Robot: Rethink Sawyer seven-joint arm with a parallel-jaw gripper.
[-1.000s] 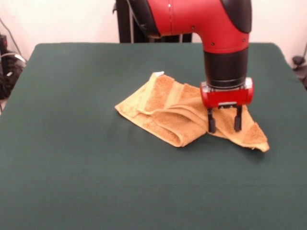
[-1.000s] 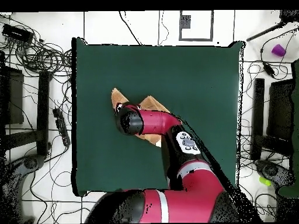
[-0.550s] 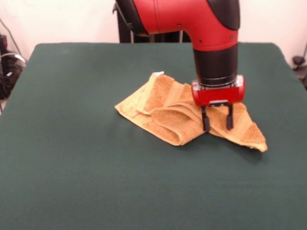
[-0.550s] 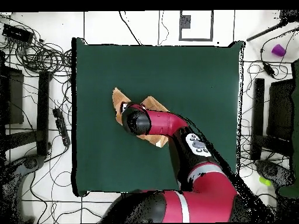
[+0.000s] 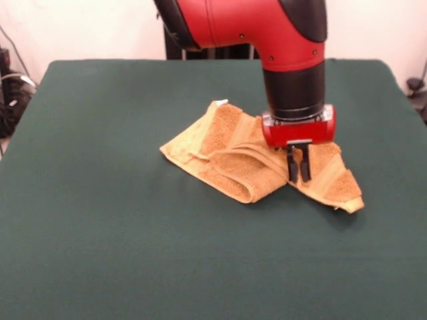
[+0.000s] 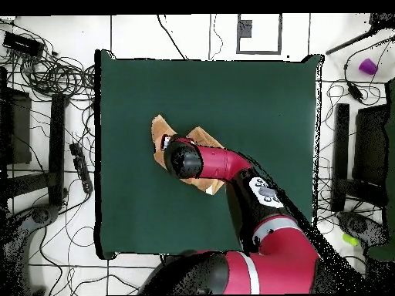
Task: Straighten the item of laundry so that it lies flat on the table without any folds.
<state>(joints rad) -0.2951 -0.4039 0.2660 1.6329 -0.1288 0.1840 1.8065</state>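
From the front, the green bench (image 5: 100,253) has plenty of bare room on every side of the towel (image 5: 233,163), widest toward the near edge and the left. Nothing else sits on it. The gripper (image 5: 299,179) comes straight down from the red arm (image 5: 267,27) onto the towel's right part, its fingers (image 5: 293,170) drawn almost together and pinching a ridge of cloth between them. The towel lies a little right of the middle, bunched: a thick rolled fold at the front, a flatter corner running out to the right, a small white label (image 5: 221,102) at its far tip.

From overhead, the arm (image 6: 231,166) covers most of the towel (image 6: 160,131); only orange corners show beside it. Cables (image 6: 46,73) and gear crowd the floor beyond the bench (image 6: 254,100) edges.
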